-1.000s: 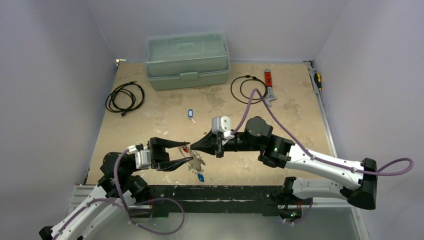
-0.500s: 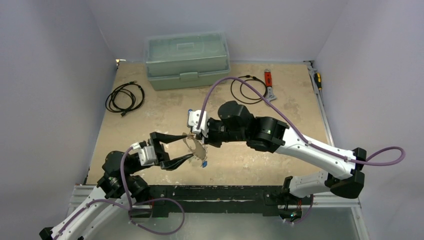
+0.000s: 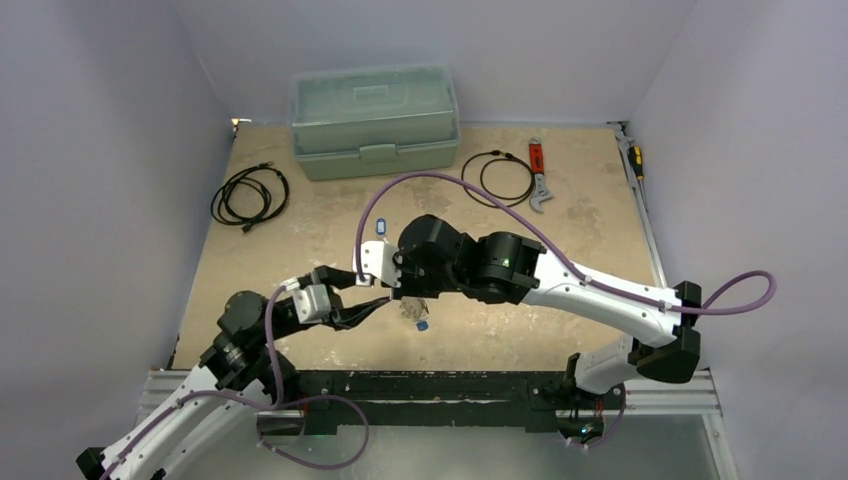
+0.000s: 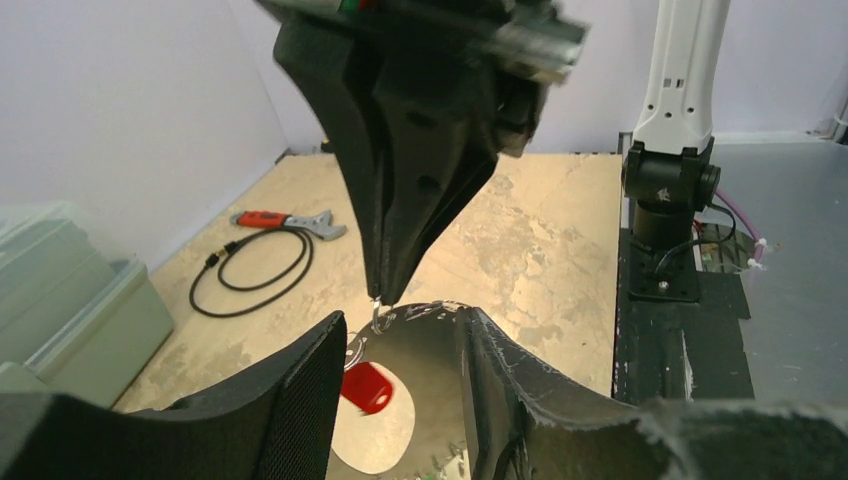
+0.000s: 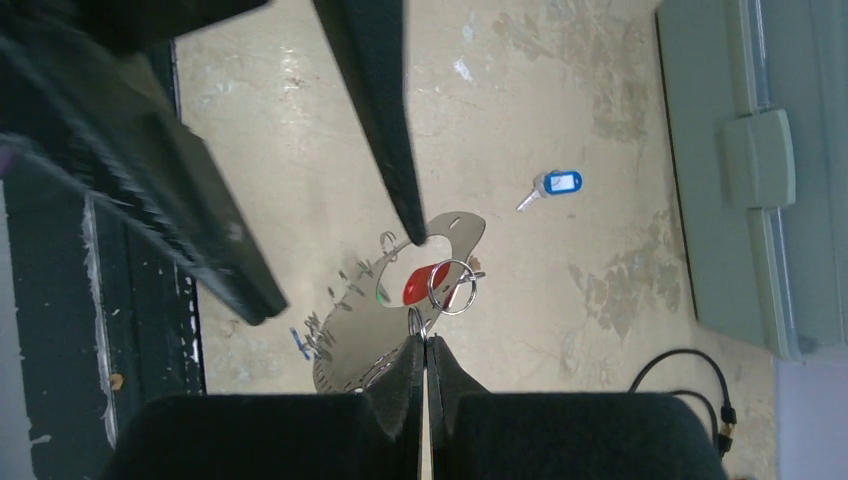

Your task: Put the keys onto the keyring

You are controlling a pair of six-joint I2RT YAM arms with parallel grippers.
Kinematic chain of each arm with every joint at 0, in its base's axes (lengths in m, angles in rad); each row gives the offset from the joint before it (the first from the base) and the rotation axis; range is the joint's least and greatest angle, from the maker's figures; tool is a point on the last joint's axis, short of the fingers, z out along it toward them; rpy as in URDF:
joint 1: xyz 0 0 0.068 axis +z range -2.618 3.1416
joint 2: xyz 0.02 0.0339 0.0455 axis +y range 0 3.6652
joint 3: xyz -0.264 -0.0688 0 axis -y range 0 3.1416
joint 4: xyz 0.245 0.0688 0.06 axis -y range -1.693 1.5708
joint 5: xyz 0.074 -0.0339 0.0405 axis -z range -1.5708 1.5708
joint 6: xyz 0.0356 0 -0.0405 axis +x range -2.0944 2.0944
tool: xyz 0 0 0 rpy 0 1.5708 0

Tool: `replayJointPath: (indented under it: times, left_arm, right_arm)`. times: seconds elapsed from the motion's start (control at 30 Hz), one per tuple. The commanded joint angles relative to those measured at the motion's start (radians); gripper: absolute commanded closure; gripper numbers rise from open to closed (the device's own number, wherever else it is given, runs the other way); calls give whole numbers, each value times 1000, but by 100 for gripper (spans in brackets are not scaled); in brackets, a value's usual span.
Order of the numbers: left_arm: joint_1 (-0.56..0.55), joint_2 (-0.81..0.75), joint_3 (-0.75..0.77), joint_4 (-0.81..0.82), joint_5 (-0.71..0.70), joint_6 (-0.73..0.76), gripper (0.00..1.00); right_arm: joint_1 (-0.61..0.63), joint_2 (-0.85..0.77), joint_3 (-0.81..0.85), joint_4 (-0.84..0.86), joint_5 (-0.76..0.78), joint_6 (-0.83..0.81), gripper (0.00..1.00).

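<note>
While the right end effector pinches the keyring above the desk's near edge, red key hanging at it, the left end effector straddles it half-open, gripping nothing. Mid-threading, I'd say. Next likely needs the loose blue key, mid-desk.

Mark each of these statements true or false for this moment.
1. The right gripper is shut, pinching at the keyring. True.
2. The left gripper is clamped shut. False: its jaws stand apart.
3. A blue-headed key lies alone on the table. True.
4. The toolbox has its lid open. False: it is closed.
5. The wrench lies between the grippers. False: it lies far back on the table.
</note>
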Motion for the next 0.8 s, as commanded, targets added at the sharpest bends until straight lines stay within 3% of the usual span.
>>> replayJointPath:
  times: [0.0,0.17,0.77]
  left_arm:
    - [0,40,36,1,18,19,57]
    - [-1,59,27,21,62,14,58]
    - [-1,103,23,40,140,0,84]
  right_arm:
    - [42,-37,57,6,5,-25,100]
    - [67,-45,53,16,-23,-27,100]
    - [104,-75,58,33,-108,-39,100]
